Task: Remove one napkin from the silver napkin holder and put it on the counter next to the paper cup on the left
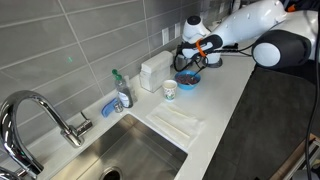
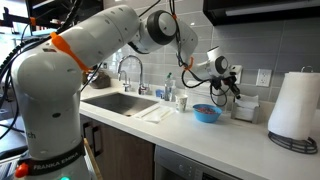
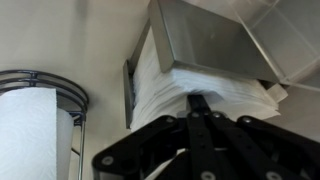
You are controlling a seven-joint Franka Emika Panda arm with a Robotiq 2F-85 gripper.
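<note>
Bench point(image 1: 210, 120): long, smooth, white, with inset stainless-steel sink point(image 1: 135, 150). Paper-towel roll point(image 2: 293, 103): white, cylindrical, soft, on a wire stand. Silver napkin holder point(image 3: 205, 40): brushed grey metal box against the tiled wall, just beyond the blue bowl point(image 1: 187, 80), with folded white sheets bulging from its open face. Paper cup point(image 1: 169, 90): white, teal print, upright, on the bowl's sink side. Napkin point(image 3: 175, 90): thin, crinkled, layered paper. End effector point(image 3: 200, 100): black, fully closed, tips apparently pinching the napkin's folded edge. Step in hand: the grasp. The next move likely calls for a slow, straight pull so one sheet slides free, then carriage to bare bench beside the cup.
</note>
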